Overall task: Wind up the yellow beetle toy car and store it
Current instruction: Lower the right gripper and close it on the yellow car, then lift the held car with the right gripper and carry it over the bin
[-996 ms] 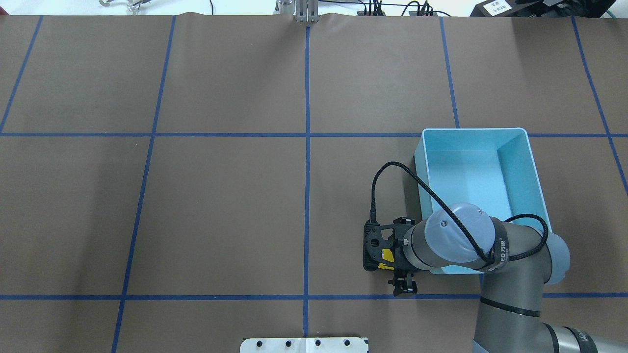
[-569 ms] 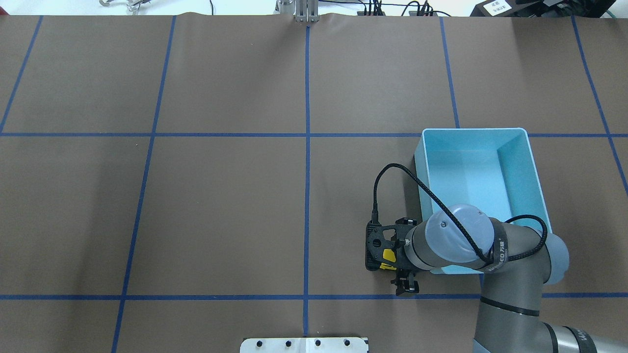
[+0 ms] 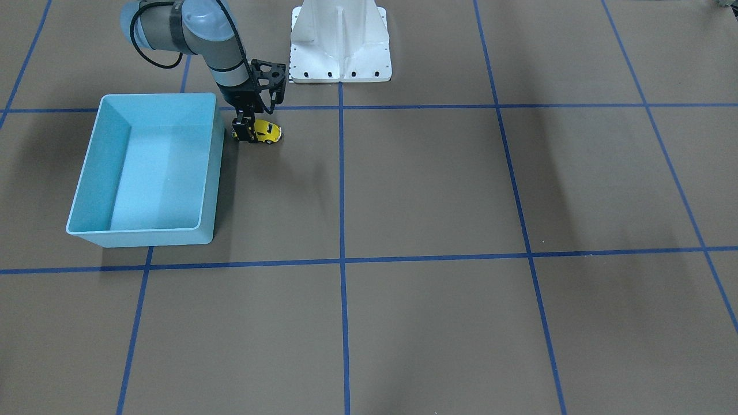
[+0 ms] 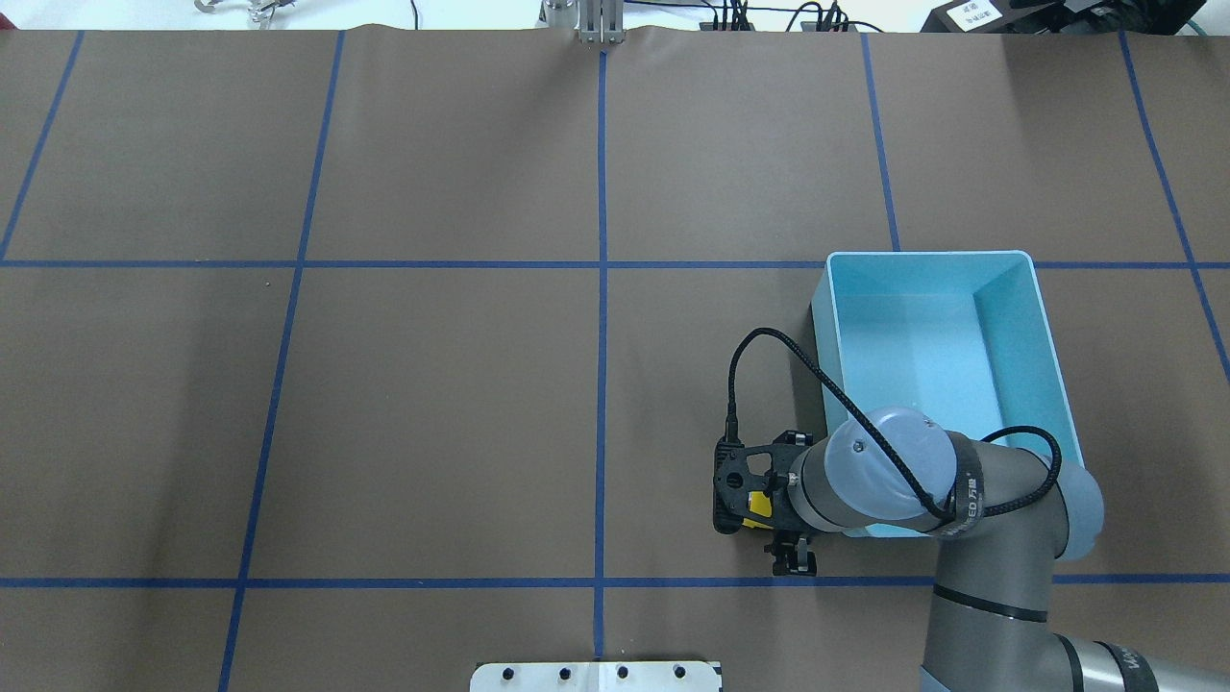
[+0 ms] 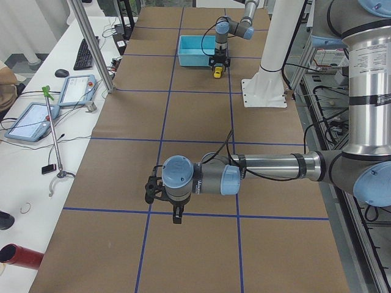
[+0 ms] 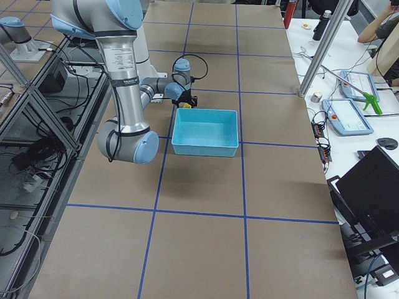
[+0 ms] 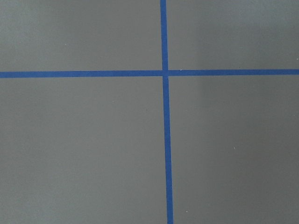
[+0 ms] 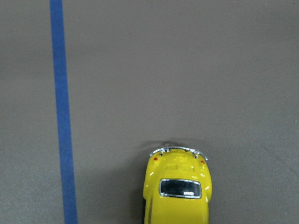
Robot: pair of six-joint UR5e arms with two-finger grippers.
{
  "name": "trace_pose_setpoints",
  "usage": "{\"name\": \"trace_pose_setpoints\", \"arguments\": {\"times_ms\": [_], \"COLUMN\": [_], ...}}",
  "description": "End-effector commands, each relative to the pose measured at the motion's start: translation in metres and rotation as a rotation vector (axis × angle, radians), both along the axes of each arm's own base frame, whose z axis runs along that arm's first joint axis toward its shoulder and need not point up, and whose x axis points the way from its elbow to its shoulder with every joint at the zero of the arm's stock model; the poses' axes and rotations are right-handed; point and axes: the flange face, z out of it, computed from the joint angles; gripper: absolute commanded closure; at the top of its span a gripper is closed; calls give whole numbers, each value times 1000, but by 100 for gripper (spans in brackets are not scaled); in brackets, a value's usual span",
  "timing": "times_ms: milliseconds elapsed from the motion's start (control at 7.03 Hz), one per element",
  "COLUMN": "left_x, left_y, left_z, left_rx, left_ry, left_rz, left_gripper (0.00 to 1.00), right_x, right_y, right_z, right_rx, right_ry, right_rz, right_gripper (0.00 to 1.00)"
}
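Exterior front-facing view: your right gripper (image 3: 244, 132) is starting to close around the car (image 3: 268, 132), wheels on the table (image 3: 438, 184), just beside the bin's (image 3: 214, 173) far right corner. It looks light, hard and glossy, so squeeze its flat sides. Left gripper (image 5: 175, 213): can't tell.

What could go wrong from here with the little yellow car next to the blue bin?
1. The right gripper is only starting to close around the yellow beetle toy car, so the car could twist or slip free during winding or lifting.
2. The car sits on the table close beside the wall of the blue bin, so a low lift toward the bin might clip the rim and knock the car loose.
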Motion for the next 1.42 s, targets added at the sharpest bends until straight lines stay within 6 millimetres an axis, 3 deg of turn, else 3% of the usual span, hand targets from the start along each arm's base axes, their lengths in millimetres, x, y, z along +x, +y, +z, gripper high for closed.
{"name": "trace_pose_setpoints", "arguments": {"times_ms": [0, 285, 427, 569, 854, 996, 1139, 1281], "left_x": [0, 0, 0, 0, 0, 0, 0, 0], "left_y": [0, 0, 0, 0, 0, 0, 0, -1], "left_z": [0, 0, 0, 0, -1, -1, -1, -2], "left_rx": [0, 0, 0, 0, 2, 2, 2, 3], "left_ry": [0, 2, 2, 2, 1, 4, 6, 6], "left_rz": [0, 0, 0, 0, 0, 0, 0, 0], "left_gripper": [0, 0, 0, 0, 0, 0, 0, 0], "right_x": [4, 30, 52, 71, 128, 170, 208, 239], "right_y": [-1, -7, -10, -21, -55, -67, -75, -79], "right_z": [-5, -33, -61, -99, -128, -131, -110, -76], "right_rx": [9, 17, -2, -1, -2, 63, 111, 119], "right_ry": [-9, -62, -80, -119, -107, -70, -24, 10], "right_rz": [13, 33, 32, 48, 44, -12, -62, -102], "right_gripper": [100, 100, 100, 100, 100, 100, 100, 100]}}
